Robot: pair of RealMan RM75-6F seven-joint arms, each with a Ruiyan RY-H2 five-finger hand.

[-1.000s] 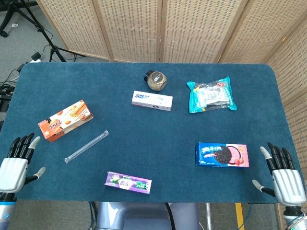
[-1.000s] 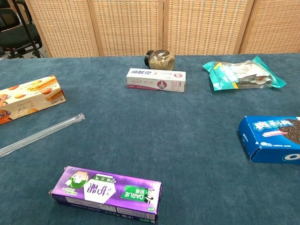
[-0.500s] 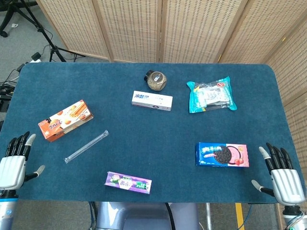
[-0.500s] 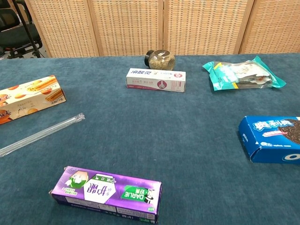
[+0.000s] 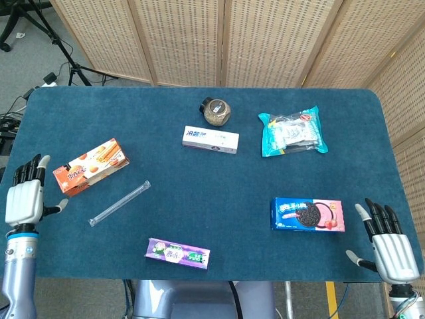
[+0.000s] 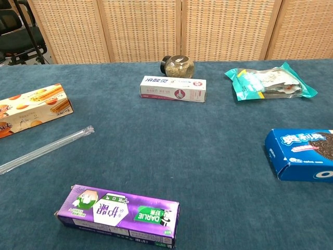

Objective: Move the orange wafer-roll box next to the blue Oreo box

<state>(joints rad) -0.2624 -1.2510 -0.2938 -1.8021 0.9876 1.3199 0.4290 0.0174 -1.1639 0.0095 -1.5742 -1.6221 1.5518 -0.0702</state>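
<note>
The orange wafer-roll box (image 5: 91, 166) lies flat on the left side of the blue table, also seen at the left edge of the chest view as the wafer-roll box (image 6: 32, 109). The blue Oreo box (image 5: 307, 214) lies near the front right; the chest view shows the Oreo box (image 6: 304, 154) cut off at the right edge. My left hand (image 5: 25, 197) hovers open just left of the wafer-roll box, fingers spread, holding nothing. My right hand (image 5: 388, 247) is open at the table's front right corner, right of the Oreo box. Neither hand appears in the chest view.
A clear plastic tube (image 5: 119, 203) lies in front of the wafer-roll box. A purple Darlie box (image 5: 178, 253) sits at the front edge. A white box (image 5: 210, 139), a round jar (image 5: 216, 111) and a teal snack bag (image 5: 292, 131) lie further back.
My left hand has moved up and forward along the table's left edge, closer to the wafer-roll box. My right hand has stayed in place near the front corner.
</note>
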